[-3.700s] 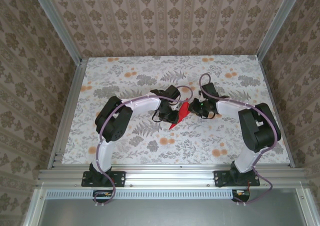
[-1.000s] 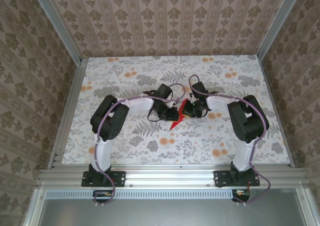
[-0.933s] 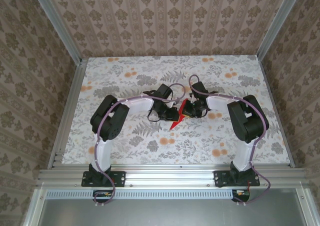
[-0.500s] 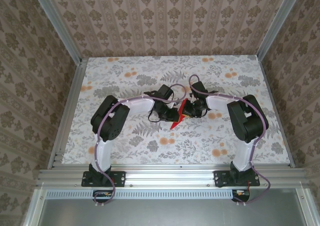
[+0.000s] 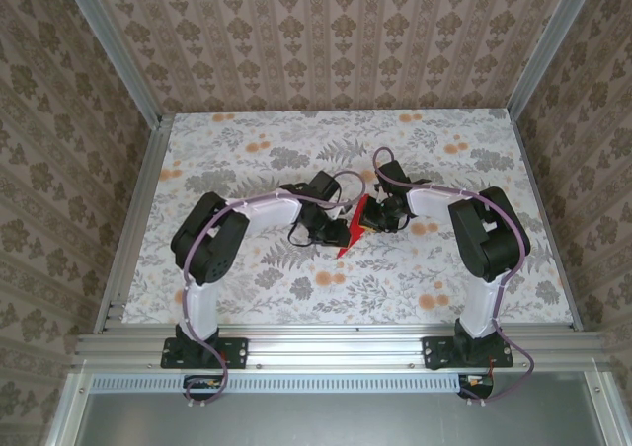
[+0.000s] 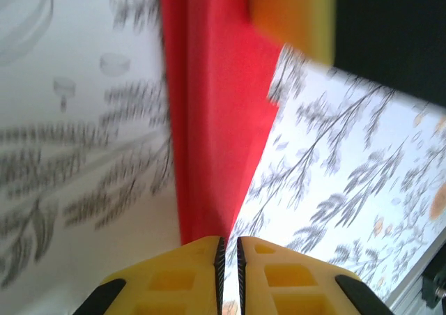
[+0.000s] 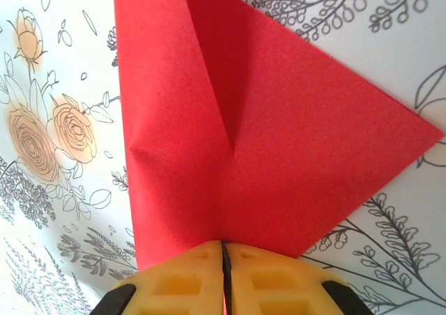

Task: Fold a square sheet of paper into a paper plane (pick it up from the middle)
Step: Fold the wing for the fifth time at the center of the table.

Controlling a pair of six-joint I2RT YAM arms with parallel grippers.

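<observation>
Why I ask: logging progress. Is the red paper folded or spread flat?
Folded: the paper plane shows creases and overlapping layers, narrowing to a point.

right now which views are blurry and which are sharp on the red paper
Left wrist view: smeared and washed out, the bright red folded paper soft-edged, the floral tabletop streaked. Right wrist view: sharp, with the paper's creases and grain crisp. Top external view: evenly lit, no glare, the paper small.

We find the paper plane (image 5: 347, 242) at mid-frame over the table (image 5: 247, 150), with the left gripper (image 5: 339, 235) touching its left side and the right gripper (image 5: 369, 219) its upper right.
</observation>
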